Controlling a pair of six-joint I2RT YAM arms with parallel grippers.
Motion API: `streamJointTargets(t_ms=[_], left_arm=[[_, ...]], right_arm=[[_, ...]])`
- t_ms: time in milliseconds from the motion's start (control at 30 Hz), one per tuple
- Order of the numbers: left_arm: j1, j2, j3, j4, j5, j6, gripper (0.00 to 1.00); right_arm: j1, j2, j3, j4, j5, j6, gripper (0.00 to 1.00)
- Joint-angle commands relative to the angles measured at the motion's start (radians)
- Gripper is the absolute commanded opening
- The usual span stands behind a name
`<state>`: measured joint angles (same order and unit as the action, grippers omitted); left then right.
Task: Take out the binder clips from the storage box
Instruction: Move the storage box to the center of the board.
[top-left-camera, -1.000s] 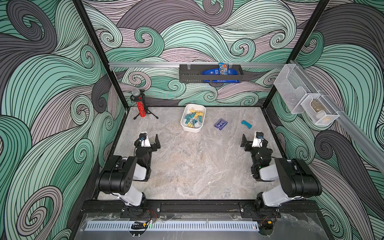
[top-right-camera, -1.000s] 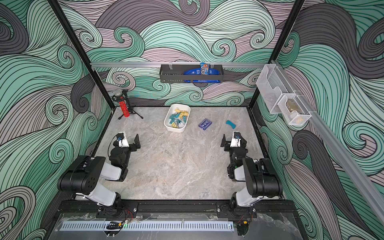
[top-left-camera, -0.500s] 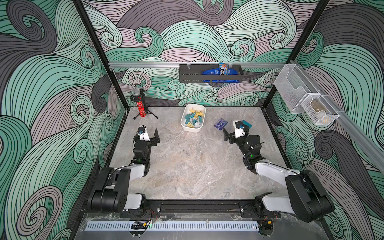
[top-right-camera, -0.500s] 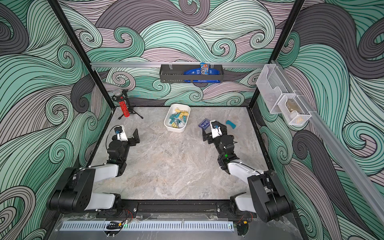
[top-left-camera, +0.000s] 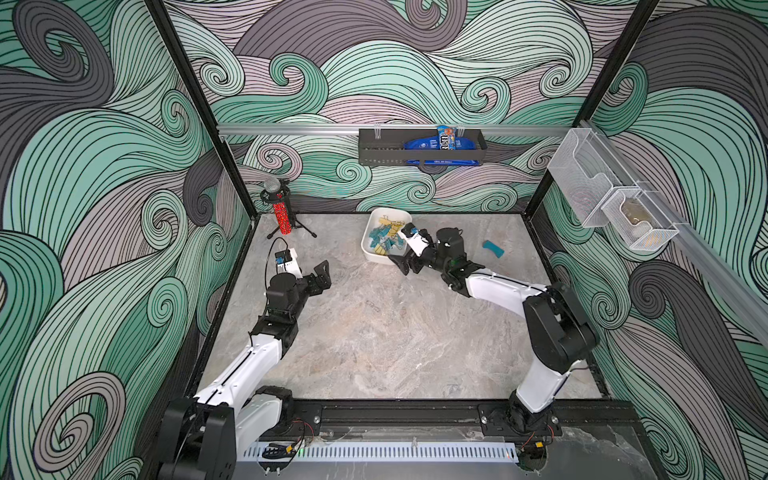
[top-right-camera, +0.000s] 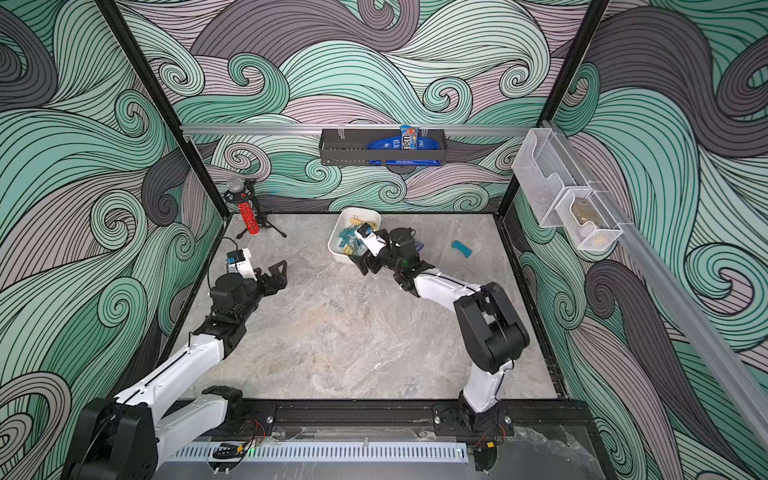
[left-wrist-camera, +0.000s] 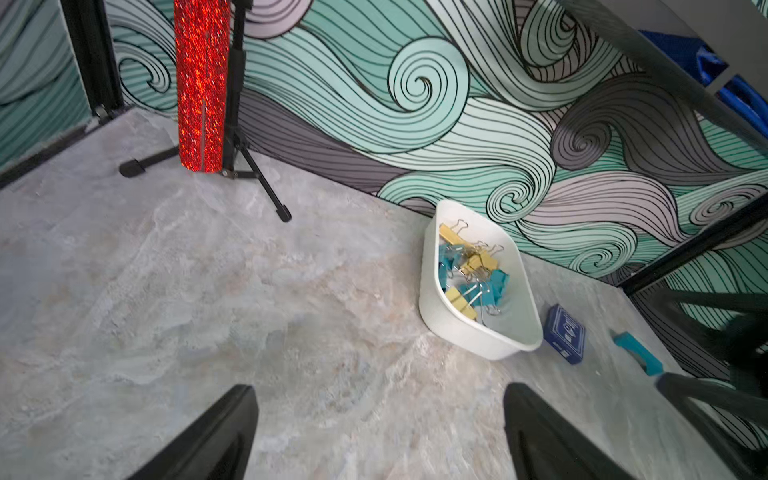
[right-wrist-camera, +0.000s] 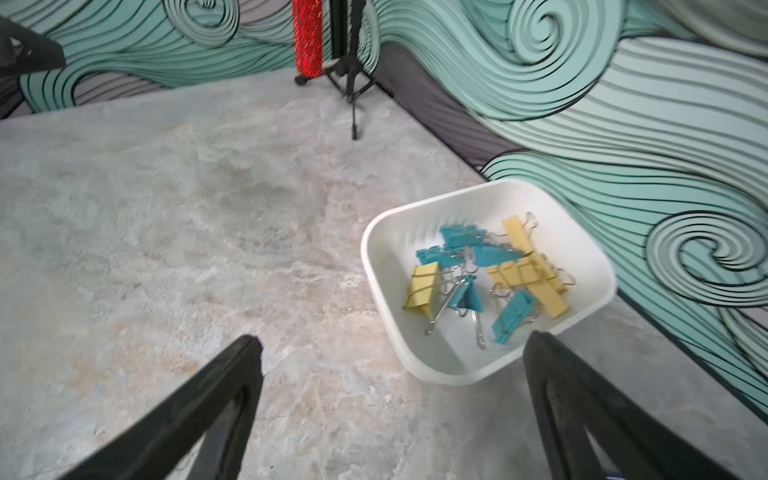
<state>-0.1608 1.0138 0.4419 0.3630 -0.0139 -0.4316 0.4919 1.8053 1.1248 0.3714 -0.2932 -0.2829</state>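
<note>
Hovering your open, empty right claw (right-wrist-camera: 392, 340) just beside the storage box (right-wrist-camera: 376, 266) at the far edge of the bench (top-left-camera: 374, 332), left claw (left-wrist-camera: 380, 388) open well apart, you must next drop onto one of the binder clips (right-wrist-camera: 478, 274) inside.

High stereo pair, two wrist cameras.
Both top views look down from the front over the whole table (top-left-camera: 395, 332); the wrist views sit low and near, both facing the storage box (right-wrist-camera: 449, 357), the blurred right one seemingly closer.
</note>
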Motion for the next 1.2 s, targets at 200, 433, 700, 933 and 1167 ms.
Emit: streamJointTargets(t_ms=[200,433,700,933,1167], left_arm=[[-0.047,-0.145,-0.079,-0.086,0.067,-0.068,0.95],[-0.063,-0.133,-0.097,-0.101,0.109,-0.086,0.90],[-0.068,-0.127,-0.098,-0.113,0.117,-0.090,0.90],[-0.071,-0.137,-0.091,-0.134,0.119,-0.090,0.90],[-0.071,-0.153,-0.091,-0.149,0.107,-0.097,0.89]], right_arm=[[0.078,0.257,0.286,-0.258,0.096,-0.132,0.98],[0.092,0.368,0.409,-0.313,0.208,-0.125,0.96],[0.093,0.489,0.575,-0.458,0.183,-0.169,0.85],[0.108,0.441,0.495,-0.496,0.066,-0.210,0.77],[0.139,0.326,0.339,-0.496,-0.029,-0.212,0.71]])
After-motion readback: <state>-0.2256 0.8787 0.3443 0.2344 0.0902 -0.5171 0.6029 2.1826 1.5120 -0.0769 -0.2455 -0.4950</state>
